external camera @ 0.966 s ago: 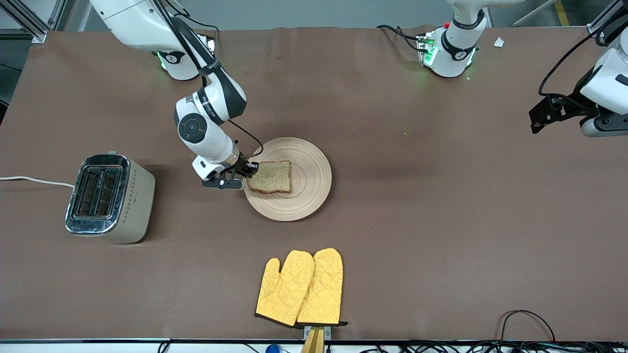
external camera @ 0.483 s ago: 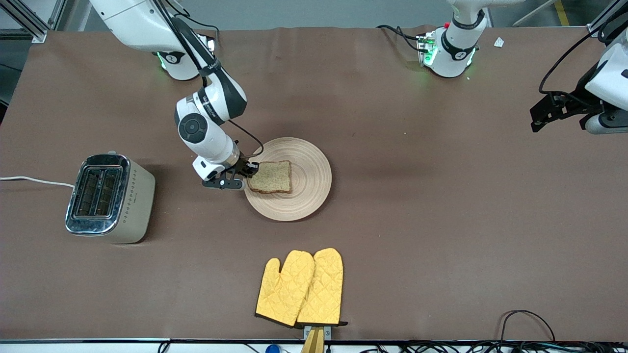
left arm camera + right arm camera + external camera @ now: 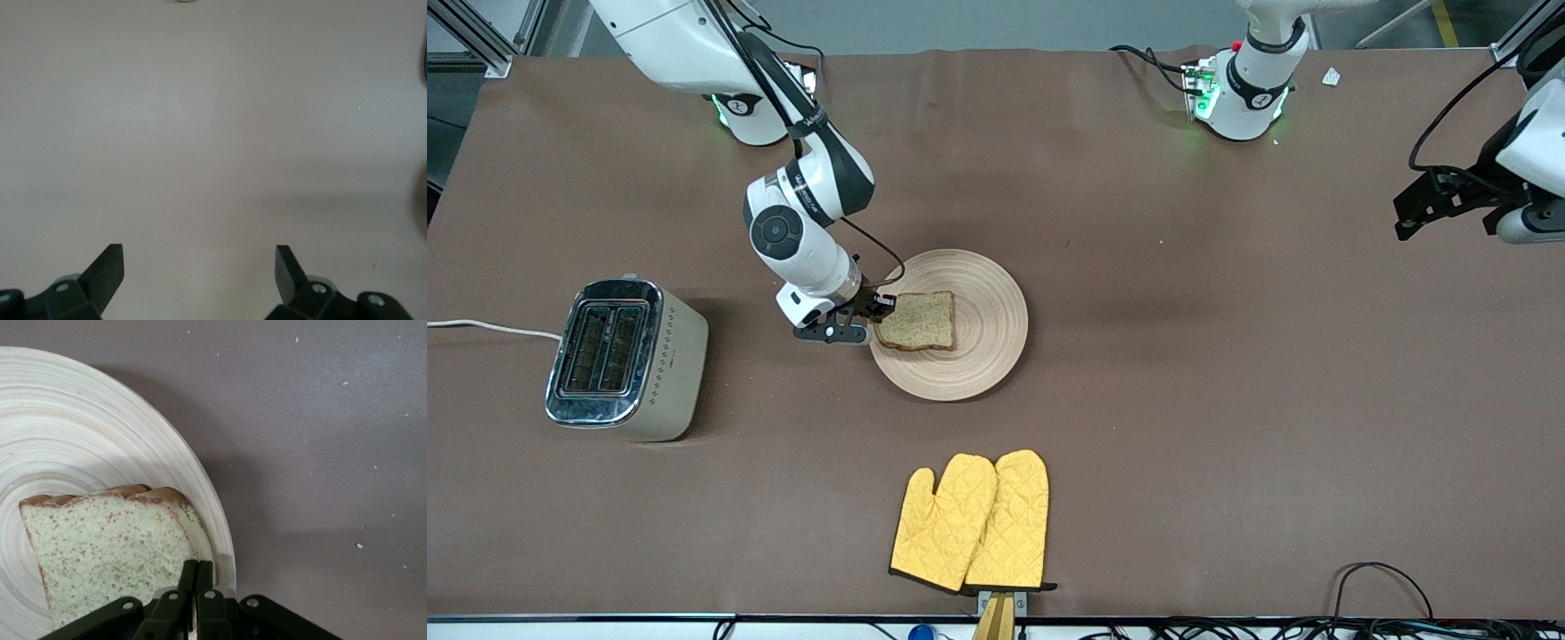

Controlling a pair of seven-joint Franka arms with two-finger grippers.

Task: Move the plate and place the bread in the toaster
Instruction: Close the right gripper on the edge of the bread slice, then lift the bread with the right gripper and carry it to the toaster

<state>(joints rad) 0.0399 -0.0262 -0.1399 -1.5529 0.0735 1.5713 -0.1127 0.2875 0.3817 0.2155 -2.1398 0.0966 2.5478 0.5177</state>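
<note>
Your bread point(image 3: 918, 321) lies flat on the plate point(image 3: 983, 356), on the part of the plate toward the right arm's end of the counter point(image 3: 1183, 400), its edge close to the plate's rim there. The right claw point(image 3: 876, 313) sits low at that same rim with its fingers point(image 3: 189, 577) pressed together; in the right wrist view their tips meet at the slice's edge, but you cannot tell from these pictures whether any bread is pinched between them. The plate rests near the middle of the counter. The toaster point(image 3: 630, 358) stands well apart from it, toward the right arm's end, chrome top and both slots facing up, with its white cord point(image 3: 489, 327) running off the counter's edge. A pair of yellow oven mitts point(image 3: 971, 523) lies nearer to the front camera than the plate, close to the counter's edge. Your left claw point(image 3: 1440, 203) waits over the left arm's end of the counter, and its fingers point(image 3: 107, 272) stand wide apart with nothing between them.
</note>
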